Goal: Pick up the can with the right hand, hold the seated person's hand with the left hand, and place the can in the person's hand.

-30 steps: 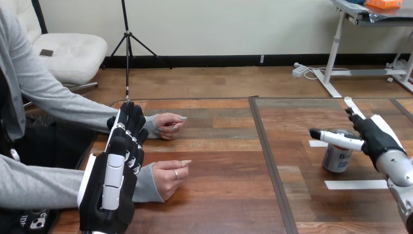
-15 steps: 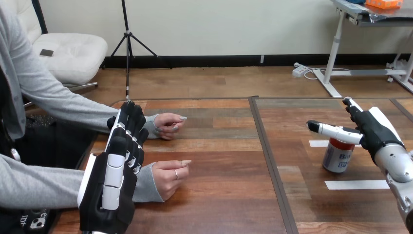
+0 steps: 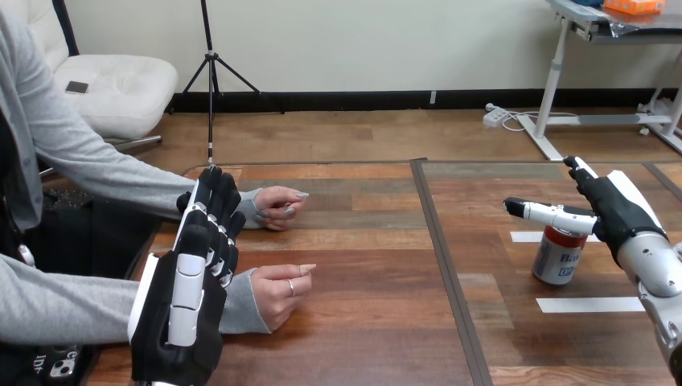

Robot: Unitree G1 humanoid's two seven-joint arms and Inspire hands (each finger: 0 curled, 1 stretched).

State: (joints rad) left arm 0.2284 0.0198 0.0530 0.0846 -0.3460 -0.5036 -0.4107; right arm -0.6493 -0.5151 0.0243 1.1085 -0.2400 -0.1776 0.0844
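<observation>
A silver can (image 3: 556, 257) with blue print and a red rim stands upright on the right half of the table. My right hand (image 3: 611, 211) hovers just above and behind it, open, with its thumb stretched out over the can's top and not closed on it. My left hand (image 3: 189, 281) is raised at the lower left, open with straight fingers, its thumb side towards the camera. It stands in front of the person's two hands. The person's near hand (image 3: 281, 293) rests loosely curled on the table, and their far hand (image 3: 277, 207) lies beside my left fingertips.
Two white tape strips (image 3: 587, 305) lie on the table near the can. A dark seam (image 3: 442, 257) runs front to back down the wooden table's middle. The person's grey sleeves reach in from the left edge.
My right hand has risen and drawn slightly back, so its thumb now sits above the can's top instead of across its front. The left hand and the person's hands have not moved.
</observation>
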